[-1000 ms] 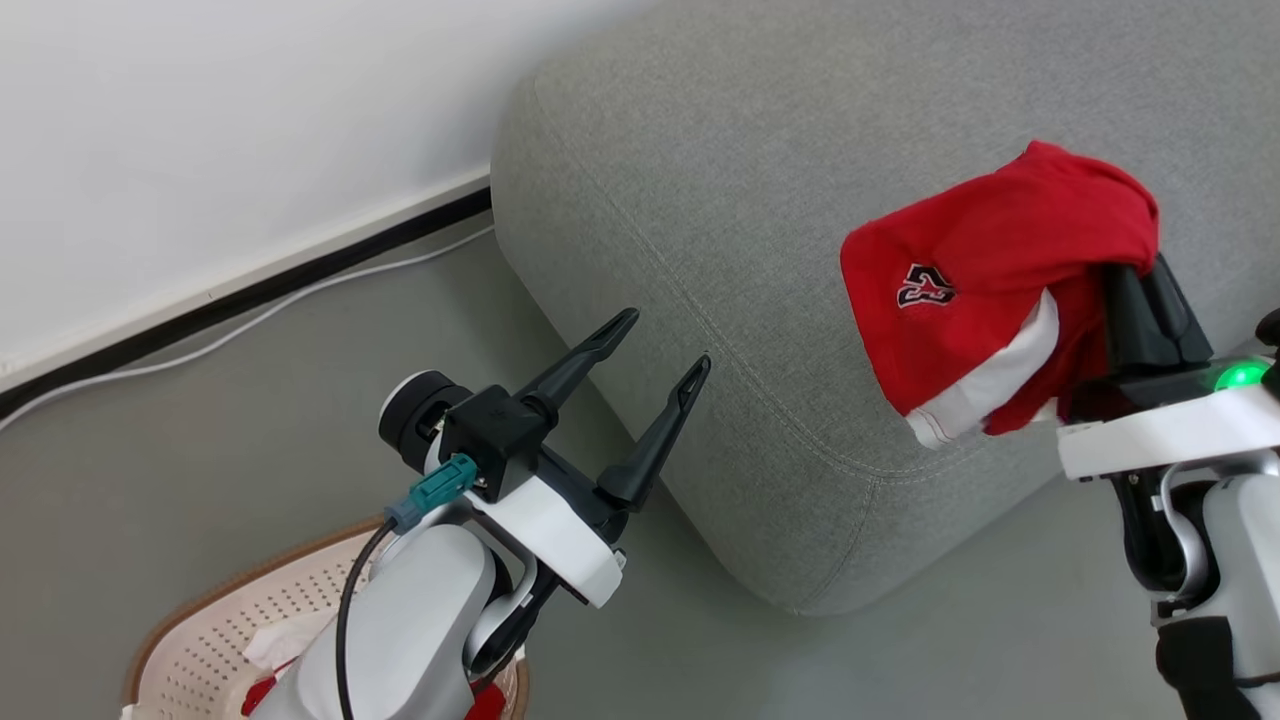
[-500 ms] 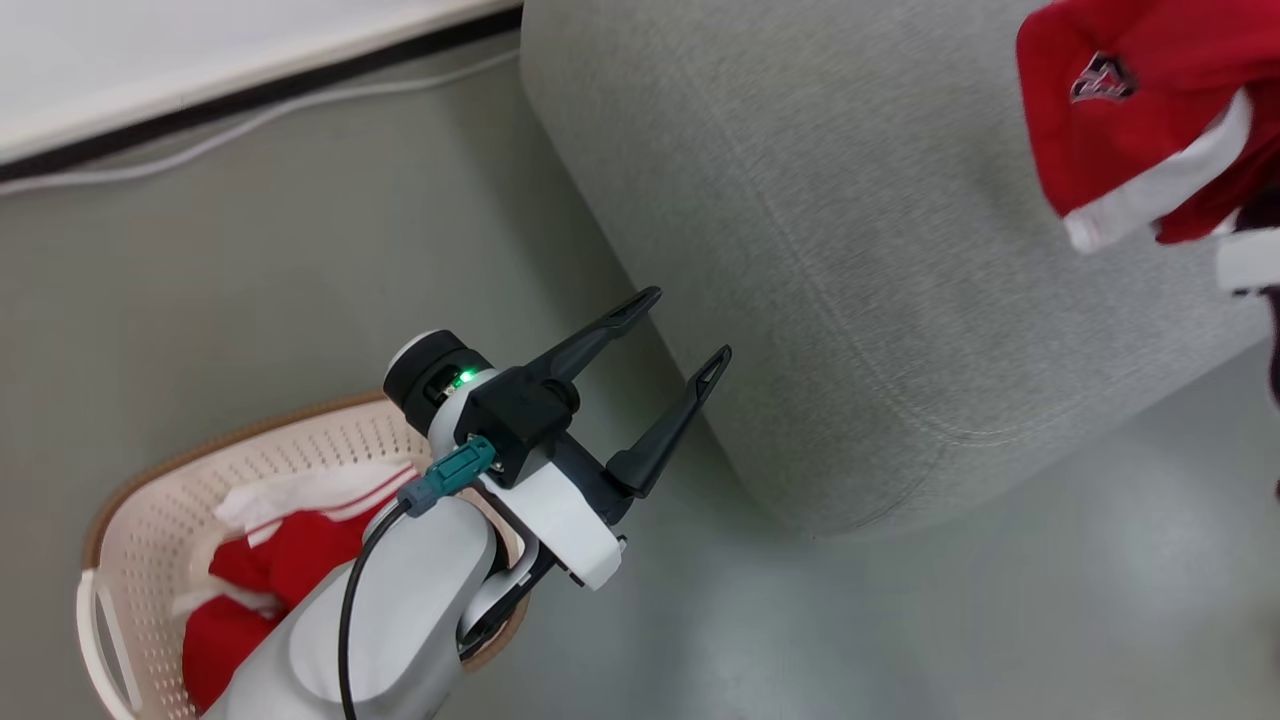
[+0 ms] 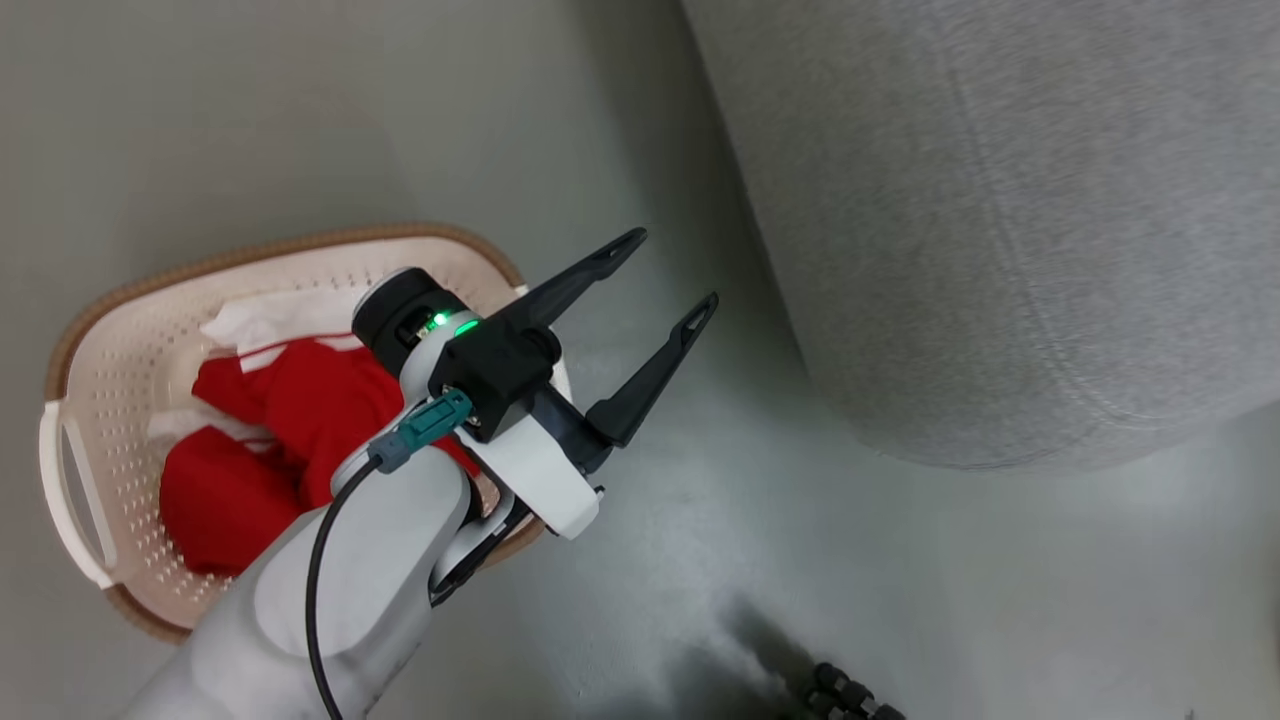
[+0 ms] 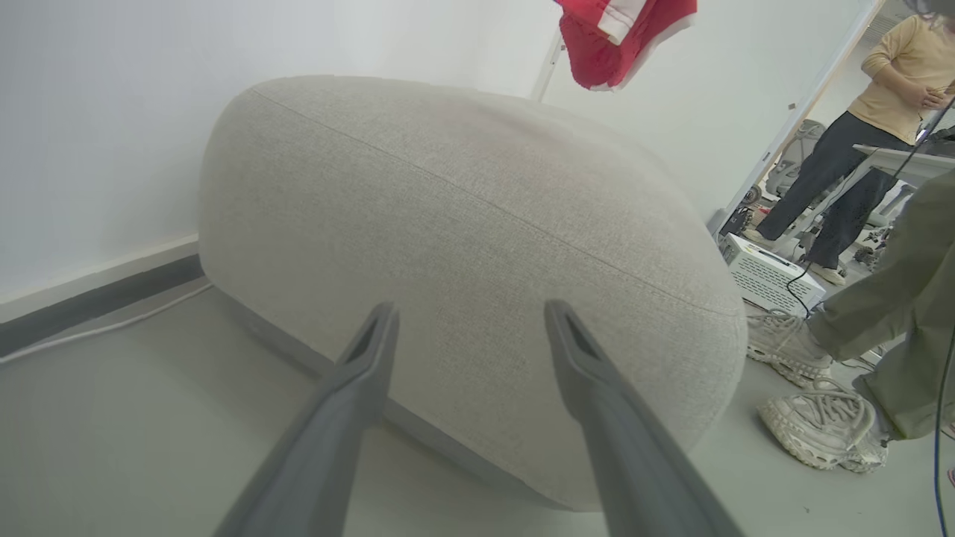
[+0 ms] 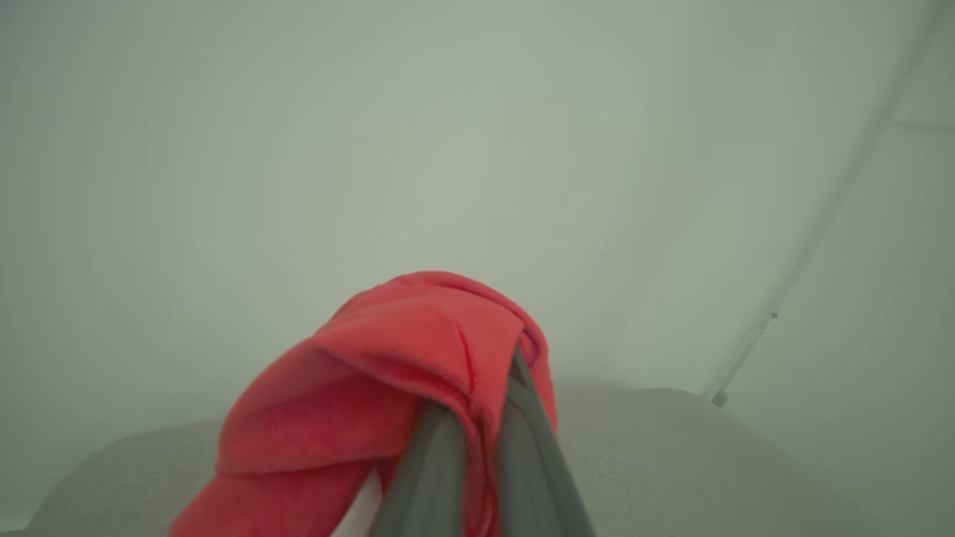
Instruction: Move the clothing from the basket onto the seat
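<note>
The left arm covers part of the basket and of the red clothes heaped in it, back behind the left pincer, which stands spread wide and empty. The right pincer is clenched on a red garment that drapes over its tips and hides them. In the left wrist view that garment is cut off by the top edge, hanging high above the seat. The right wrist view is hazy. A dark knobbly thing at the head view's bottom edge is too cut off to tell. The seat rises close ahead of the left pincer's fingers. To their right are pale shoes, a white vented box and, further off, a person. The seat is grey woven fabric, rounded and seamed. The basket is cream perforated plastic with a brown rim.
</note>
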`<state>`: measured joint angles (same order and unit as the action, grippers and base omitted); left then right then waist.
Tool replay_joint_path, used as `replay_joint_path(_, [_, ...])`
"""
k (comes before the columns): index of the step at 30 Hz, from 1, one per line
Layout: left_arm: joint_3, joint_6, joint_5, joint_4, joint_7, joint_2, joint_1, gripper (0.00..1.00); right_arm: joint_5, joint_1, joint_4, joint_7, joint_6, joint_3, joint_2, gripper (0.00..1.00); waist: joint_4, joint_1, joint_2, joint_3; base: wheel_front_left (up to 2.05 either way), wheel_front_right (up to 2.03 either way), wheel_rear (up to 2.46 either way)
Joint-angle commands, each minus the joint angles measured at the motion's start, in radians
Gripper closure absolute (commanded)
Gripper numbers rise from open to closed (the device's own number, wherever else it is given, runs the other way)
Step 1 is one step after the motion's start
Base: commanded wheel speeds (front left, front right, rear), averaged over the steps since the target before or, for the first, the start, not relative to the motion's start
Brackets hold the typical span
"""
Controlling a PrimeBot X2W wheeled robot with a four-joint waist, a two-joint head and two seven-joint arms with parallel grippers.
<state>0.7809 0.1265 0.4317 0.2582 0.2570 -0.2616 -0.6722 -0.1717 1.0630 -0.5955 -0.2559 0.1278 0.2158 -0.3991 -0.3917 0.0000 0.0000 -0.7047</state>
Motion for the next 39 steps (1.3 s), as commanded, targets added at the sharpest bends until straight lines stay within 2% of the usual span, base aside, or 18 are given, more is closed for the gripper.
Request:
replay_joint_path(1, [-0.020, 0.004, -0.007, -0.031, 0.005, -0.003, -0.026, 0.00, 0.007, 0.007, 0.011, -0.006, 0.003, 0.009, -0.038, 1.00, 0.043, 0.0000, 0.0000, -0.062, 0.00, 0.00, 0.00])
replay_joint_path(9, [-0.031, 0.004, -0.017, -0.042, 0.005, 0.000, -0.048, 0.00, 0.108, 0.144, -0.195, -0.006, 0.003, 0.149, -0.092, 1.00, 0.098, 0.0000, 0.0000, -0.145, 0.00, 0.00, 0.00])
replay_joint_path(14, [-0.033, 0.004, -0.019, -0.037, 0.005, 0.006, -0.049, 0.00, 0.126, 0.166, -0.313, -0.002, 0.003, 0.131, -0.049, 1.00, 0.114, 0.0000, 0.0000, -0.155, 0.00, 0.00, 0.00])
replay_joint_path(15, [-0.033, 0.004, -0.018, -0.035, 0.005, 0.007, -0.050, 0.00, 0.115, 0.166, -0.336, 0.000, 0.003, 0.119, -0.038, 0.86, 0.117, 0.0000, 0.0000, -0.154, 0.00, 0.00, 0.00])
replay_joint_path(16, [-0.032, 0.004, -0.017, -0.033, 0.005, 0.008, -0.052, 0.00, 0.107, 0.165, -0.350, -0.001, 0.003, 0.105, -0.034, 0.53, 0.119, 0.0000, 0.0000, -0.153, 0.00, 0.00, 0.00])
replay_joint_path(17, [-0.032, 0.004, -0.017, -0.032, 0.005, 0.010, -0.055, 0.00, 0.093, 0.162, -0.364, -0.002, 0.003, 0.093, -0.028, 0.39, 0.122, 0.0000, 0.0000, -0.151, 0.00, 0.00, 0.00])
replay_joint_path(18, [-0.032, 0.004, -0.017, -0.032, 0.005, 0.012, -0.057, 0.00, 0.076, 0.155, -0.380, -0.002, 0.003, 0.085, -0.024, 0.00, 0.127, 0.0000, 0.0000, -0.146, 0.00, 0.00, 0.00])
replay_joint_path(25, [-0.061, 0.004, -0.009, -0.021, 0.005, 0.035, -0.048, 0.00, 0.020, 0.080, -0.409, -0.005, 0.003, -0.093, -0.036, 0.00, 0.156, 0.0000, 0.0000, -0.089, 0.00, 0.00, 0.00])
replay_joint_path(31, [-0.114, 0.004, -0.015, -0.014, 0.005, 0.076, -0.009, 0.00, -0.081, -0.074, -0.240, -0.006, 0.003, -0.234, -0.044, 0.00, 0.201, 0.0000, 0.0000, 0.003, 0.00, 0.00, 0.00])
replay_joint_path(39, [-0.199, 0.004, -0.025, -0.006, 0.005, 0.105, 0.059, 0.00, -0.145, -0.230, -0.091, -0.006, 0.003, -0.320, -0.042, 0.00, 0.257, 0.0000, 0.0000, 0.110, 0.00, 0.00, 0.00])
